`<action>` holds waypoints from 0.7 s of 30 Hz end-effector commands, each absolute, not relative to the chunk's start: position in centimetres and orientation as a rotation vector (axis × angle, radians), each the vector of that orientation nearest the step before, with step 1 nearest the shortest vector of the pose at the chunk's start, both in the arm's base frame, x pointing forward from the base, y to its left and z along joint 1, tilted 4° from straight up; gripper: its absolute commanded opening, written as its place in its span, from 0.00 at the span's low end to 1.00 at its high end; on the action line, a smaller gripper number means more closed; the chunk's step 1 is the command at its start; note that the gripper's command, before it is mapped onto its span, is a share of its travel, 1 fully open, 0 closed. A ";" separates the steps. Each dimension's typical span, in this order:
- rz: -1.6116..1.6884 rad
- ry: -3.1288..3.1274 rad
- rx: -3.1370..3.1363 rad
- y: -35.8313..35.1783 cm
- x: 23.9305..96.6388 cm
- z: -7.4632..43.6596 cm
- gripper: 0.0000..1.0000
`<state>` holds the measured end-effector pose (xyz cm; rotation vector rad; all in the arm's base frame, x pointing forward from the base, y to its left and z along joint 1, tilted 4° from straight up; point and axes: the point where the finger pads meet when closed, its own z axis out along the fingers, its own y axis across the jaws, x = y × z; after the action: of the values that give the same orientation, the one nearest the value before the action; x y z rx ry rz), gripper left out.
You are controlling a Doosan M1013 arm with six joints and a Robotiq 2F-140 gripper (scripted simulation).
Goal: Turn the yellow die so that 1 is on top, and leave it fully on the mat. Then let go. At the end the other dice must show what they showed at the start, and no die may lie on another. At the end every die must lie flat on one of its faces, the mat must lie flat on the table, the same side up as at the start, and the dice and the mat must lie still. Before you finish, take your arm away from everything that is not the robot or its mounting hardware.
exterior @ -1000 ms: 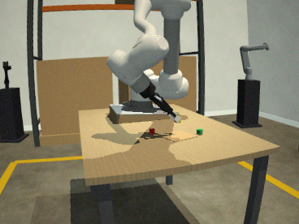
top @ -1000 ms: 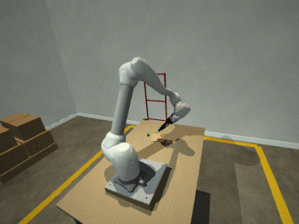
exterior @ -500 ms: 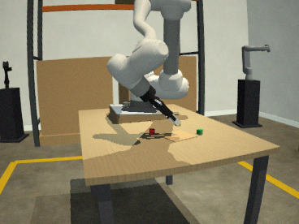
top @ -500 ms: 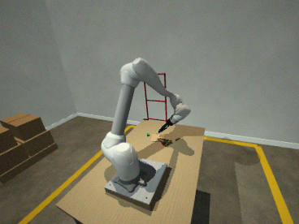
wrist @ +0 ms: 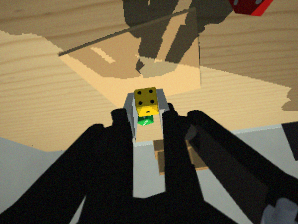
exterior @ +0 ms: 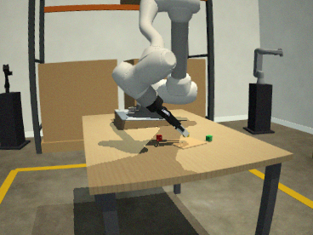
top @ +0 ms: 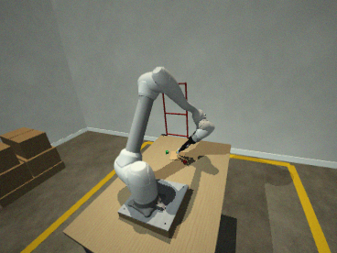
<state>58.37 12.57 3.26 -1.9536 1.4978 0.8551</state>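
Care matters here: you have the yellow die (wrist: 146, 100) pinched in the end effector (wrist: 148, 112), lifted above the mat (wrist: 165, 65), and a face with several pips faces the wrist camera. Keep the wrist's tilt so 1 still points up, then lower straight down onto the mat's middle, set it flat, and only then open. Keep off the red die (exterior: 159, 137) left of the mat and the green die (exterior: 208, 138) to its right. The arm arches up from its base on the table (exterior: 238, 158), forearm sloping down, end effector tilted just above the mat.
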 end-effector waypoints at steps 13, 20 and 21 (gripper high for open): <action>0.855 1.497 -1.953 12.7 58.4 1.7 0.13; 0.855 1.497 -1.953 12.7 58.4 1.3 0.13; 0.855 1.497 -1.953 12.7 58.4 1.3 0.13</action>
<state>58.41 12.71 1.32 -1.9536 1.4977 0.8551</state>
